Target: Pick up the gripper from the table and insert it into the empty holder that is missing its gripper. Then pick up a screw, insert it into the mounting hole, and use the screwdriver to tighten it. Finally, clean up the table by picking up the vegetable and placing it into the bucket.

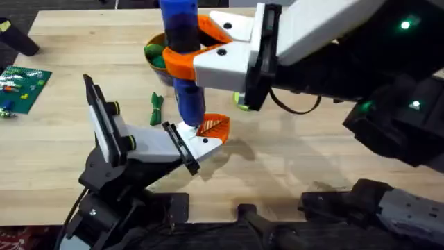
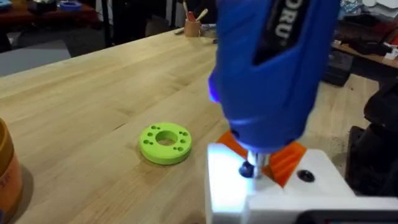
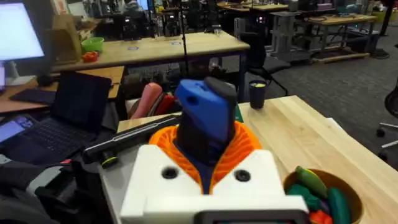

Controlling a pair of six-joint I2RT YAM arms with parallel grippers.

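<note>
Right gripper: orange jaws clamped round the blue screwdriver, held upright, handle tapering to a thin bit. Bit tip seated on a dark screw in the white holder, per the left wrist view; a second dark hole just beside it. Small orange lattice gripper already mounted on the holder, at roughly 3 o'clock from the bit in the overhead. Left gripper state: closed at the bit.

Step in hand, judged: tightening the screw. Next move calls for keeping the bit vertical and pressed into the screw head, turning until snug, then lifting straight off.

Outward: green vegetable lying on the table at 10 o'clock from the holder, not yet cleared. Bucket at 12 o'clock, near the far edge, already holding coloured items.
</note>
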